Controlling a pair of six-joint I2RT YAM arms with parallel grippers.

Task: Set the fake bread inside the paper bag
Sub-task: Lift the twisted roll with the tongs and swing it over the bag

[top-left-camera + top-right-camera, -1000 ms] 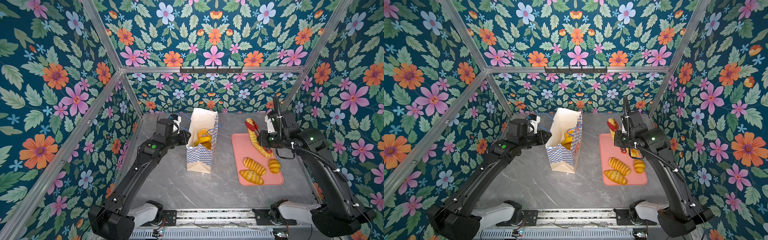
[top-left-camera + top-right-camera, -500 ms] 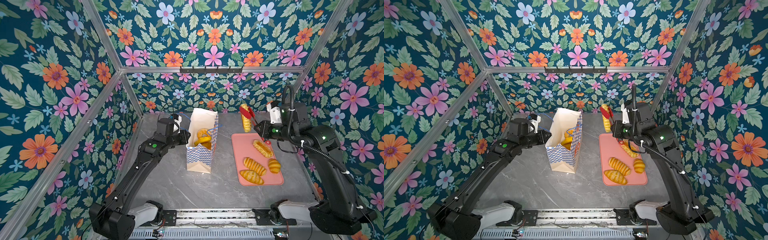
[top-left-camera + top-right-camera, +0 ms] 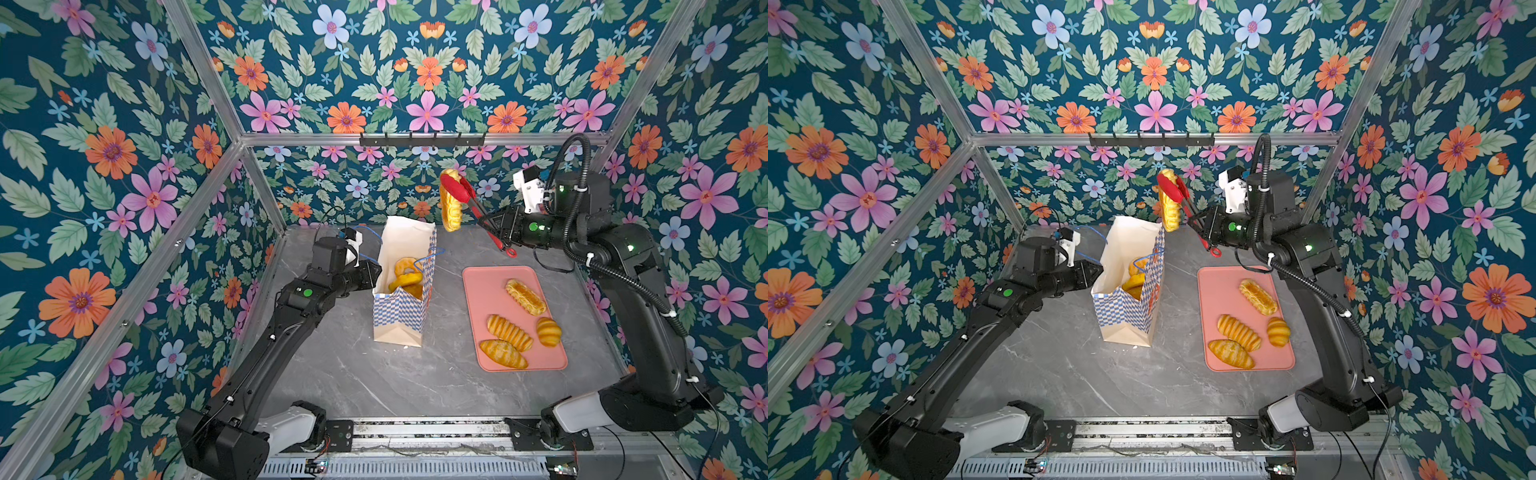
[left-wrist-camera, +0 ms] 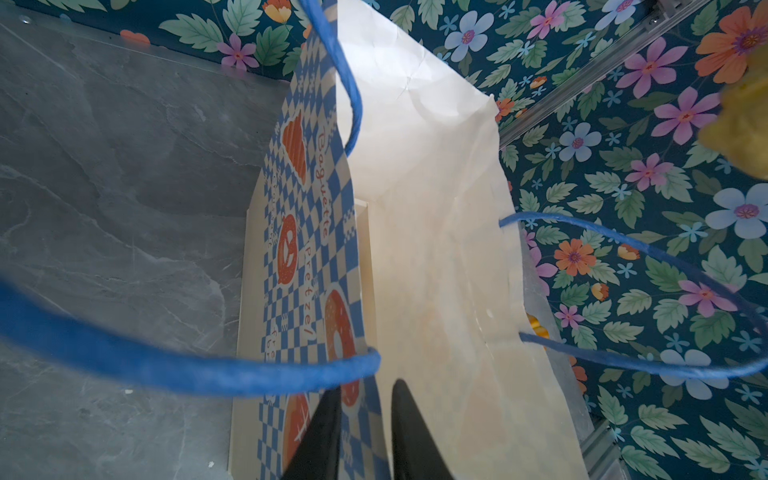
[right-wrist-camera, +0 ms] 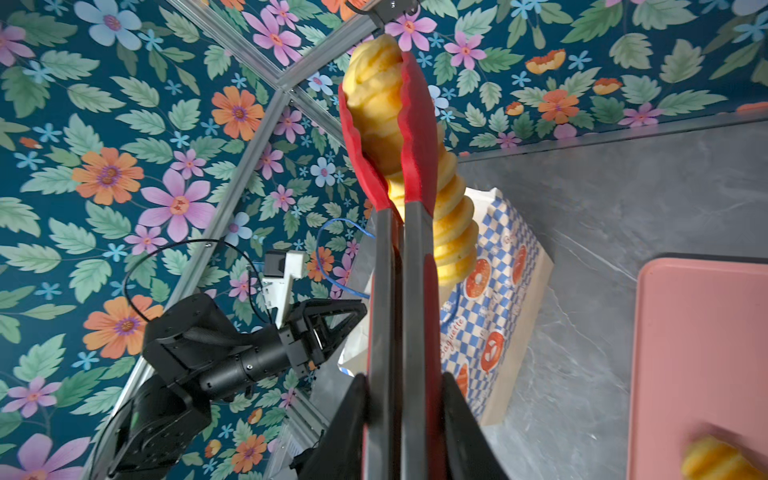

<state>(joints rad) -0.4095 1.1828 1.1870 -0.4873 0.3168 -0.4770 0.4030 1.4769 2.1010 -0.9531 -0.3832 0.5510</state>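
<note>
The left gripper [image 3: 374, 271] is clenching the rim of the paper bag [image 3: 400, 318] on the bag's 9 o'clock wall. In the left wrist view its black fingers [image 4: 324, 432] are straddling that checker-printed wall. The bag is standing upright near the table's centre with its mouth gaping. It is showing cream paper inside, and blue-and-white checks and orange bakery pictures outside. A glossy golden ring doughnut [image 3: 406, 266] is lying inside it on top of other yellow-orange pastries [image 3: 409, 289].

At about 1 o'clock from the bag's mouth, a ridged, pale golden oblong loaf [image 3: 451, 208] is hanging end-down in the air. The red tips of the tongs [image 3: 463, 193] are pinching it near its upper end. The right gripper [image 3: 492, 226] is grasping the tongs, squeezing their metal arms together. At 3 o'clock from the bag, the pink tray [image 3: 482, 286] is carrying three ridged loaves [image 3: 509, 332] and one round bun [image 3: 548, 331], all lying flat.

The blue cord handles [image 3: 431, 253] are arching over the bag's 9 and 3 o'clock rims. In both top views the hanging loaf's lower end is showing just beside the mouth's far corner; whether it is over the opening I cannot tell. A strip of bare grey table [image 3: 446, 324] is separating the bag and the tray. A wider bare stretch is lying at 6 o'clock of both.
</note>
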